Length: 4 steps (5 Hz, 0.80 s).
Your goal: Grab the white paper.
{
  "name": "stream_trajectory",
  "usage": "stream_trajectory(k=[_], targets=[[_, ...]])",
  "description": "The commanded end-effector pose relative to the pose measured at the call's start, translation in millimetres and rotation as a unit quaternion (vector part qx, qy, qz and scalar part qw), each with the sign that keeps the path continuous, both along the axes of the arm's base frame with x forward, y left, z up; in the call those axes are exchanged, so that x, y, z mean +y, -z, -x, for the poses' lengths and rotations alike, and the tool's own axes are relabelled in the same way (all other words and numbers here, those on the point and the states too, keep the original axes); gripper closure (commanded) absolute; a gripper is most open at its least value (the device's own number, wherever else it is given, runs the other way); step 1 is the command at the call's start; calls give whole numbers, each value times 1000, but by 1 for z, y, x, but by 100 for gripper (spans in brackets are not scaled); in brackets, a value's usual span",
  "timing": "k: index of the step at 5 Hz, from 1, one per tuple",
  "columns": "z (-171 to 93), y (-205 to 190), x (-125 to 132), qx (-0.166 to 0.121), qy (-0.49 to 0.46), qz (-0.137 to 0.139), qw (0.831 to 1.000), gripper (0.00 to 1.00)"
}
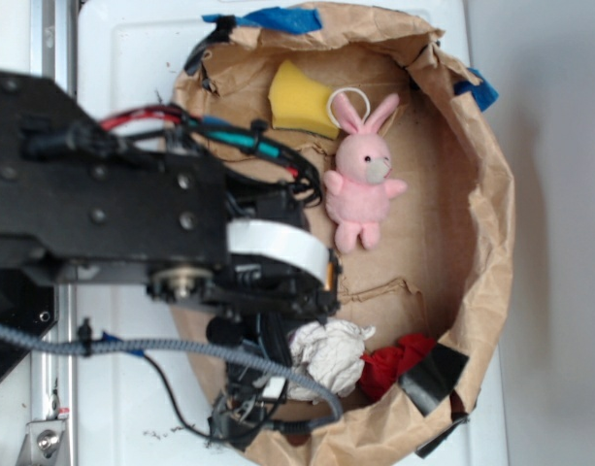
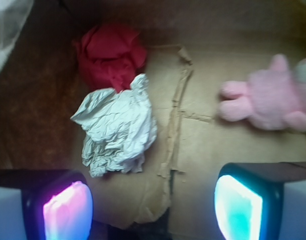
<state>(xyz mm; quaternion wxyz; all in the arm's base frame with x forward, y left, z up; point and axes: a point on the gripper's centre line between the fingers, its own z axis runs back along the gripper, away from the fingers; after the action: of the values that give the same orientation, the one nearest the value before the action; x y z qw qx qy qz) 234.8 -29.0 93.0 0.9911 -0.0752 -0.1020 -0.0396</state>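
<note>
The white paper [image 1: 328, 353] [image 2: 118, 127] is a crumpled off-white ball lying on the brown paper floor. In the wrist view it sits ahead of the left pad [image 2: 68, 210], offset to the left of the gap. My gripper [image 2: 153, 207] is open, its glowing pads wide apart with only bare brown paper between them. In the exterior view the arm hides the fingers, and the ball shows just past its lower end.
A red cloth bundle [image 1: 394, 361] [image 2: 110, 54] touches the far side of the ball. A pink plush bunny [image 1: 363, 180] [image 2: 272, 100] and a yellow sponge [image 1: 299, 97] lie farther along. Raised brown paper walls [image 1: 491, 214] with black tape [image 1: 435, 377] ring the floor.
</note>
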Motion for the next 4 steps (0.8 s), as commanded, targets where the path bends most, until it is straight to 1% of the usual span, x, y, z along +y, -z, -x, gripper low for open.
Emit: stream_trajectory(k=[1,2,3,4], targets=[[-10,17,-20,-8,24,1,1000,0],[-21,35,-24,3,16,-16,1000,0],[-25,43,-25,12,9,-18,1000,0],[-25,43,-23,12,-8,-17,1000,100]])
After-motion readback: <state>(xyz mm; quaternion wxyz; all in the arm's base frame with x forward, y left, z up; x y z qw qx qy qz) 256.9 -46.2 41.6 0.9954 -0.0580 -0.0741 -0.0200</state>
